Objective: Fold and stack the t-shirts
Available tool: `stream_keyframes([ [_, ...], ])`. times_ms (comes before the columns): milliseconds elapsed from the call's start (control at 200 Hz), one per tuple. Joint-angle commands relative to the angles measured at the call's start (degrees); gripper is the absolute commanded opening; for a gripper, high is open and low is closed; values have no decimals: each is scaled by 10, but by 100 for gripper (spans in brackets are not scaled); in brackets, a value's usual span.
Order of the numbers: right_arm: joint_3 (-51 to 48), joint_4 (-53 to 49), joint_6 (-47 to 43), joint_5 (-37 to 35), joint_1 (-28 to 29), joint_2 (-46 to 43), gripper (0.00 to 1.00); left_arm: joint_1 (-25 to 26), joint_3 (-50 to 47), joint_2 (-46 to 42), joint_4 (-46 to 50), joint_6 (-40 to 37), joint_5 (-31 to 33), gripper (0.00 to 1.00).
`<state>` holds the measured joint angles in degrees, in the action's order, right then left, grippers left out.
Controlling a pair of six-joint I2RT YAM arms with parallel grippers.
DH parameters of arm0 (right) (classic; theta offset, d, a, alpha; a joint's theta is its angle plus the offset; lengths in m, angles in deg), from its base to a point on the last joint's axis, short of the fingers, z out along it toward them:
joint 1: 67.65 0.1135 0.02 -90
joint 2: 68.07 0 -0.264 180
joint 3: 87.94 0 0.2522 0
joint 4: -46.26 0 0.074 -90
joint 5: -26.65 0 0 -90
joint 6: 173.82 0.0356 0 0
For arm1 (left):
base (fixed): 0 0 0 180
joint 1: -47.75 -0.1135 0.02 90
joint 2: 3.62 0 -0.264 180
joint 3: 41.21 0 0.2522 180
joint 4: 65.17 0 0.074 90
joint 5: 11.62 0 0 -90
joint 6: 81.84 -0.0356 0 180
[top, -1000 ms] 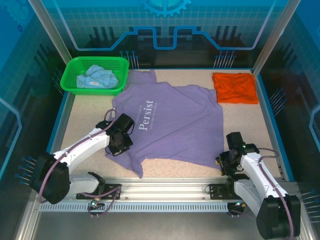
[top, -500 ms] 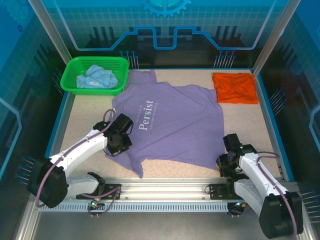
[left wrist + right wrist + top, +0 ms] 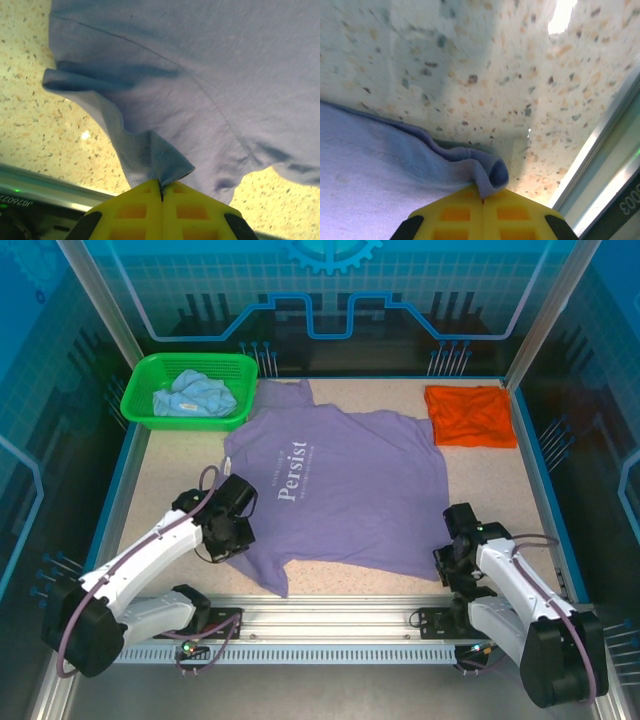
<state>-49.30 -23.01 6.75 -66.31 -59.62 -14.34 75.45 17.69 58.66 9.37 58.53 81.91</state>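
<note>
The lavender t-shirt (image 3: 360,510) bears white chest lettering (image 3: 291,472) reading "Persist".

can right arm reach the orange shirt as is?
Probably not yet: the right hand is shut on a corner of the purple shirt. Bare table lies between it and the orange shirt, so after letting go the way looks free.

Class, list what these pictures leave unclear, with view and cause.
- Top view: small lettering by "Persist" on the lavender t-shirt, too small.
- Top view: light blue t-shirt shape, crumpled inside the green basket.
- Wrist views: how much cloth left hand and right hand pinch, hidden between closed jaws.
</note>
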Motion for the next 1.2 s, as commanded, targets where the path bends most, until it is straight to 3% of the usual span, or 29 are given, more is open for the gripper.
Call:
stream_keyframes([
  [0, 26, -48, -23, -57, 12, -12, 0, 4, -3, -30, 71, -27, -39, 0],
  [330, 64, -88, -57, -58, 37, -18, 0, 11, -13, -113, 185, -6, -109, 0],
  [460, 112, -92, -73, -75, 44, -2, 0, 10, 37, -93, 195, -18, -90, 0],
  [725, 286, -96, -159, -117, 40, 121, 0, -71, 236, 71, 127, -86, -60, 0],
  [1030, 441, -79, -253, -113, -23, 312, 0, -141, 439, 285, 61, -172, -60, 0],
  [1191, 486, -85, -259, -95, -51, 411, 0, -164, 488, 371, 31, -195, -31, 0],
])
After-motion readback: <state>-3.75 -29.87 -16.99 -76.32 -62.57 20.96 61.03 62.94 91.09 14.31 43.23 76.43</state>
